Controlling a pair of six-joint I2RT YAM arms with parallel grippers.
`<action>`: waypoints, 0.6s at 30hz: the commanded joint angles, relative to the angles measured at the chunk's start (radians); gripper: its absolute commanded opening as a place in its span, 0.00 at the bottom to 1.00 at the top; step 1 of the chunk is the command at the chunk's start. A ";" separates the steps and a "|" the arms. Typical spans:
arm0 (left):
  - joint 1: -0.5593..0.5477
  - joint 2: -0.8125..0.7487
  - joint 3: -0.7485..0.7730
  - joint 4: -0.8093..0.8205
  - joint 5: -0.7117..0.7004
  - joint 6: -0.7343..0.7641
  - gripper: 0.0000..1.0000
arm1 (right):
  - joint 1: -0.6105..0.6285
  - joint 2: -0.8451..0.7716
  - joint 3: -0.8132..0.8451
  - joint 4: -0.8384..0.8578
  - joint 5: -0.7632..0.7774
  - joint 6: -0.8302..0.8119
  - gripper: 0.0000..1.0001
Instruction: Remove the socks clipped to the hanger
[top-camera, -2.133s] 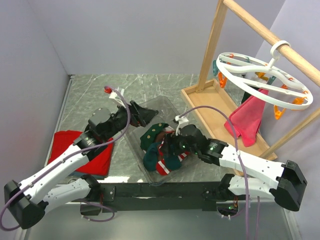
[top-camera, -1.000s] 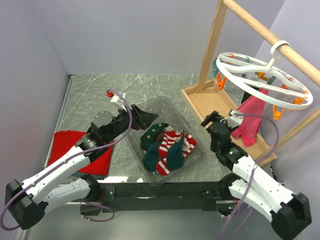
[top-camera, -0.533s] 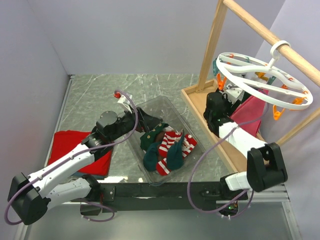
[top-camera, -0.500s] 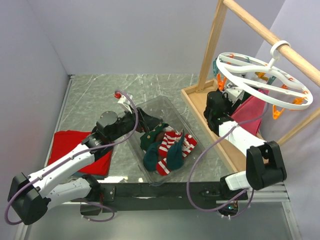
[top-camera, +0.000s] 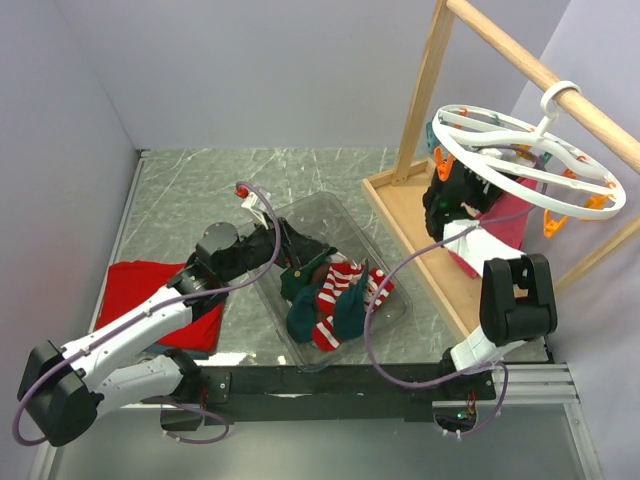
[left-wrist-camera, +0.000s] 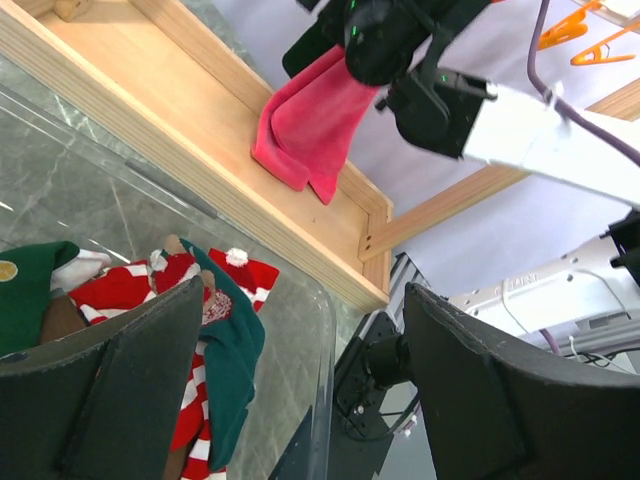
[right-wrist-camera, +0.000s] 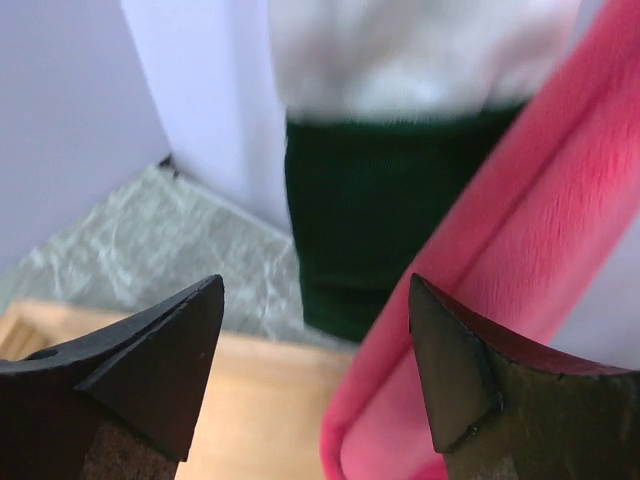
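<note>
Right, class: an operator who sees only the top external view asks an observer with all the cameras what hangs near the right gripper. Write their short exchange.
Operator: I can make out only a pink sock by the right gripper. Is anything else hanging there?
Observer: Yes. The right wrist view shows a dark green sock hanging right beside the pink one.
Operator: Is the gripper closed on either?
Observer: No. Its fingers stand wide apart, and the green sock is ahead, in the gap between them.
Operator: And the left gripper?
Observer: Its wrist view shows its fingers wide apart and empty, above the clear bin.
</note>
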 joint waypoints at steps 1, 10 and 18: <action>-0.003 0.009 0.027 0.016 0.031 0.021 0.85 | -0.045 0.039 0.101 0.154 -0.014 -0.120 0.80; -0.003 0.041 0.056 -0.018 0.036 0.034 0.85 | -0.134 0.119 0.161 0.221 -0.032 -0.128 0.65; -0.003 0.052 0.051 -0.001 0.037 0.023 0.85 | -0.142 0.142 0.166 0.254 -0.066 -0.097 0.21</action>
